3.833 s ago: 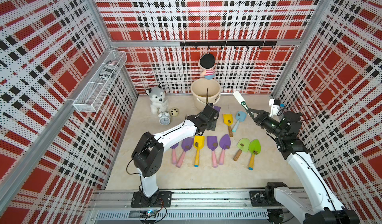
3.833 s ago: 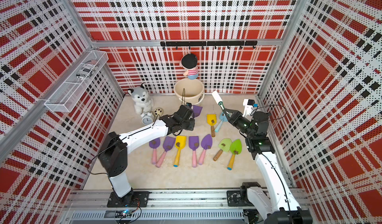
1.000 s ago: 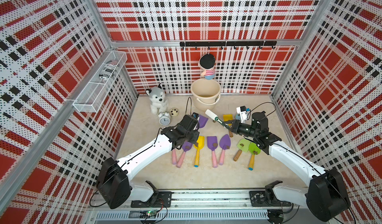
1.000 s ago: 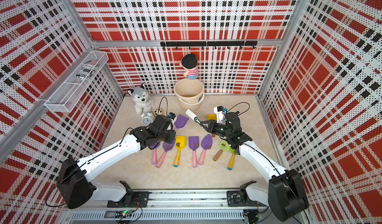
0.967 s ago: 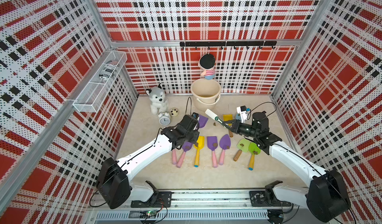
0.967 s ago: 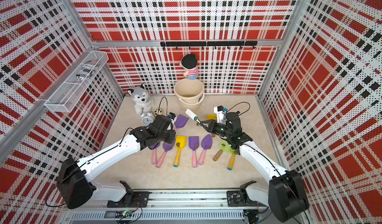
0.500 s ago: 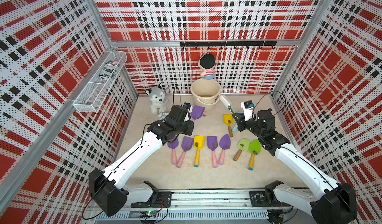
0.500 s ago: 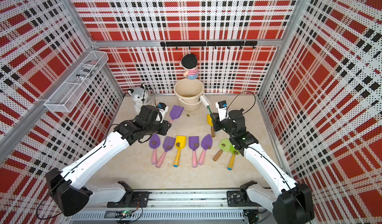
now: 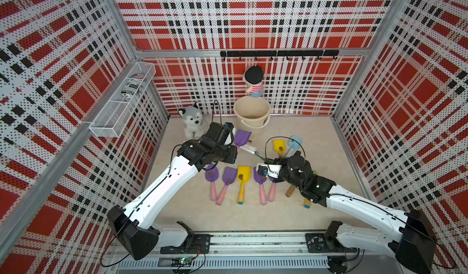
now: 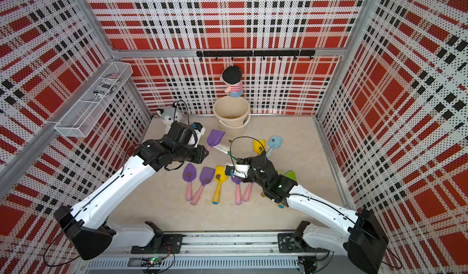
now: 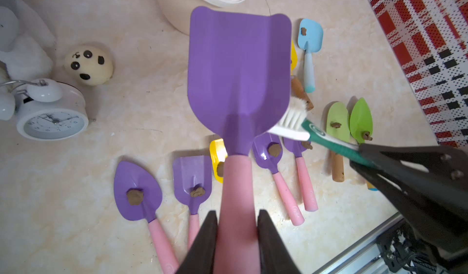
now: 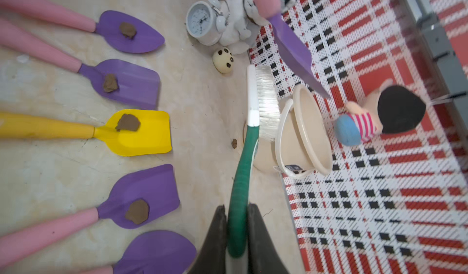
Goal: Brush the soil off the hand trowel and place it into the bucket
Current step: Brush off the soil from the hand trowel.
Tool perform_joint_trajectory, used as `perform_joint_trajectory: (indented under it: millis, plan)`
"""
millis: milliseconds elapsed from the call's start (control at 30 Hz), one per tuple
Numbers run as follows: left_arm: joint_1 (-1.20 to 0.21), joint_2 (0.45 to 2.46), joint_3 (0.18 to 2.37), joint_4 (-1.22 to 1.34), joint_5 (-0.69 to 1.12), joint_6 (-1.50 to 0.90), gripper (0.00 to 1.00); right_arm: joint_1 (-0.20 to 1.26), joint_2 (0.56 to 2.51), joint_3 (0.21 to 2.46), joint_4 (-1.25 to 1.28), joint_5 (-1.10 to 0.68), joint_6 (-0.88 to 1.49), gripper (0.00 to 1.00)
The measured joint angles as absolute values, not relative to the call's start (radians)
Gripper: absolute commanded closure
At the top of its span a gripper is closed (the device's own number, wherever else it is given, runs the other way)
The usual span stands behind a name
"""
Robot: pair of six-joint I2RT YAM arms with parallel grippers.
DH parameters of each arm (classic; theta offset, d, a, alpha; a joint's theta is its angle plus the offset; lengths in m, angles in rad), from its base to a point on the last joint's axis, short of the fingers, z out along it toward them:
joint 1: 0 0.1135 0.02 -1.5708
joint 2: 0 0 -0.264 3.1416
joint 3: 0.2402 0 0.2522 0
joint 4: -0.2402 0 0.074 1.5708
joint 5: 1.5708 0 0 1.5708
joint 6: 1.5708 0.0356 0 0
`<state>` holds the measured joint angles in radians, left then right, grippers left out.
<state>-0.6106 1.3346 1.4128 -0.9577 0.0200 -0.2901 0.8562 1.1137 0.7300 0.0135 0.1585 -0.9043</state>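
A metal rail (image 9: 253, 245) runs nearest in both top views and carries the two arm bases, at the edge of a pale beige marbled surface (image 9: 253, 217). The room is a booth of perforated panels (image 9: 253, 19) printed in red, black and white plaid on three sides.

Past a bare strip lies a row of trowels (image 9: 243, 177) in purple, yellow and green, with their handles toward the rail. Each one clearly in view has a lump of soil (image 11: 135, 196) on its blade.

Above that row the right pincer (image 12: 236, 206) is clamped on the green handle of a white-bristled brush (image 12: 263, 100). The left pincer (image 11: 237, 215) is closed round the pink handle of the purple trowel (image 11: 239, 70). It holds the trowel clear of the surface with the blade pointing toward the bucket (image 9: 252, 108). The brush head sits at the blade's edge close to the neck; I cannot tell whether the bristles touch it.

One loose lump of soil lies on the surface just short of the bucket. The bucket stands upright by the back wall, just beyond the blade's tip.

To its left are a husky plush (image 9: 192, 119), an alarm clock (image 11: 50, 113) and a panda ball (image 11: 88, 65). A doll (image 9: 253, 83) hangs from a hook rail (image 9: 278, 53) above the bucket. A wire basket (image 9: 121, 105) is fixed to the left wall.
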Motion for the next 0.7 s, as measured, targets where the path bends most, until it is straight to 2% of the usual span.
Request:
perform_joint_trajectory:
  millis: [233, 700]
  plan:
    - [-0.614, 1.352, 1.413, -0.978, 0.052, -0.289, 1.00, 0.944, 1.114, 0.693, 0.108, 0.230, -1.092, 1.00]
    - [-0.615, 1.356, 1.410, -0.979, 0.086, -0.286, 1.00, 0.953, 1.185, 0.649, 0.295, 0.418, -1.320, 1.00]
